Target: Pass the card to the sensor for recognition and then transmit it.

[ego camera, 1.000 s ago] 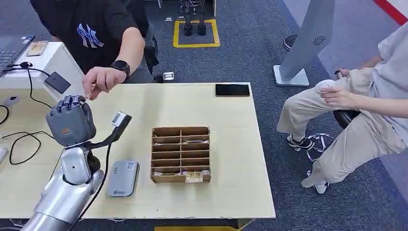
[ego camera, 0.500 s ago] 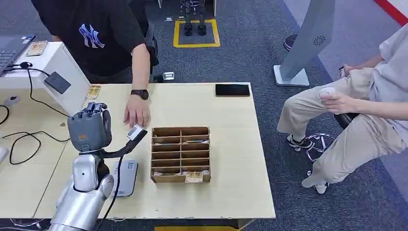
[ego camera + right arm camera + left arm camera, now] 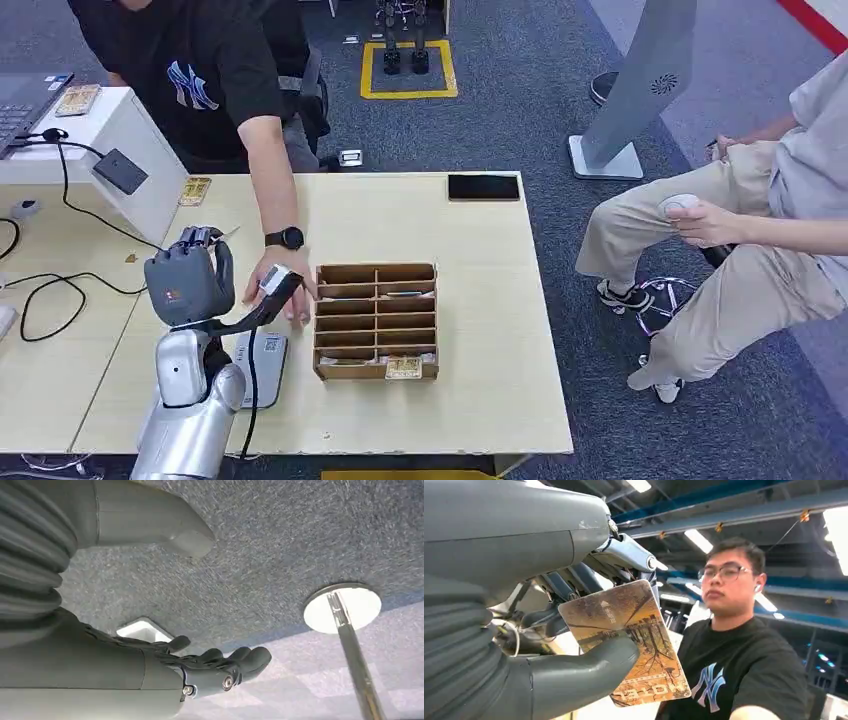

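Note:
My left hand [image 3: 188, 280] is raised above the left part of the table, over the grey card reader [image 3: 262, 366]. In the left wrist view this hand [image 3: 574, 630] pinches a brown picture card [image 3: 634, 645] printed "HOTEL" between thumb and fingers. A person in a black shirt [image 3: 215, 85] leans over the table's far side, with a hand [image 3: 283, 285] down on the table between my left hand and the box. My right hand [image 3: 215, 667] hangs over grey carpet, fingers apart, holding nothing.
A brown divided cardboard box [image 3: 376, 320] stands mid-table with a card [image 3: 403, 368] at its front. Another card [image 3: 194, 190] lies at the far left edge, a black phone [image 3: 483, 187] at the far edge. A seated person [image 3: 760, 230] is at the right.
My left hand has moved right and closer to me, over the card reader. The person's hand left my fingers and came down on the table beside the box.

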`<action>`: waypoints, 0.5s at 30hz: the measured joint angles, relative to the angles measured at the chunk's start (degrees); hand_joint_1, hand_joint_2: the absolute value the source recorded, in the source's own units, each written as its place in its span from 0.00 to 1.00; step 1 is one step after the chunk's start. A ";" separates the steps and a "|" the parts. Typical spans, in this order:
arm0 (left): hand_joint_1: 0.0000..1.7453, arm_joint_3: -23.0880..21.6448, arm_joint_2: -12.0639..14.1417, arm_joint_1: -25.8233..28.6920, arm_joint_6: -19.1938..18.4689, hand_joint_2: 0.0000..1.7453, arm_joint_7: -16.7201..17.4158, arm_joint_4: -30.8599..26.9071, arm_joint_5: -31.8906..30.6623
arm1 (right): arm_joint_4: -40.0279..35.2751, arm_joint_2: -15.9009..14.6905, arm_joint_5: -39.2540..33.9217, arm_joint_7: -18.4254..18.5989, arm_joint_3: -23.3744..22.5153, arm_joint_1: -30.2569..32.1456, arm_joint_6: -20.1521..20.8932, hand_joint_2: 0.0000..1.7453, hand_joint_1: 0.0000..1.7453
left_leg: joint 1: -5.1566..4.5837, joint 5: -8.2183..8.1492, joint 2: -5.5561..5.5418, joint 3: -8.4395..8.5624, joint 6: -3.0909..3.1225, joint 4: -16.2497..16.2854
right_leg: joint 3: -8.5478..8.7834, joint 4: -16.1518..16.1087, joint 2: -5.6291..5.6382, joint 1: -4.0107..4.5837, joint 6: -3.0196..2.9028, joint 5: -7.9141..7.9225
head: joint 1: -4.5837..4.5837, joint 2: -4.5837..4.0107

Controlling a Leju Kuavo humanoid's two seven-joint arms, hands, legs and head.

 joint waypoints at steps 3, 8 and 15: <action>1.00 0.33 -0.44 0.01 0.00 1.00 -0.20 0.66 0.04 | -0.44 0.00 -0.02 0.02 0.39 0.12 0.11 1.00 0.00 | 0.00 0.00 -0.01 0.00 0.00 0.00 | -0.01 0.00 -0.01 0.00 0.00 0.00 | 0.02 0.00; 1.00 1.12 -1.05 0.07 0.00 1.00 -0.26 1.35 -0.50 | -0.92 0.00 0.22 0.74 1.44 0.35 0.17 1.00 0.00 | 0.00 0.00 0.00 0.00 0.00 0.00 | -0.01 0.00 0.00 0.00 0.00 0.00 | 0.02 0.00; 1.00 1.14 -1.42 1.01 0.00 1.00 0.09 2.40 -0.68 | -2.71 -0.02 -1.60 4.57 6.63 3.16 -0.31 1.00 0.00 | 0.00 -0.02 0.00 -0.01 0.01 0.00 | -0.02 -0.01 0.00 0.00 0.01 -0.01 | 0.02 0.00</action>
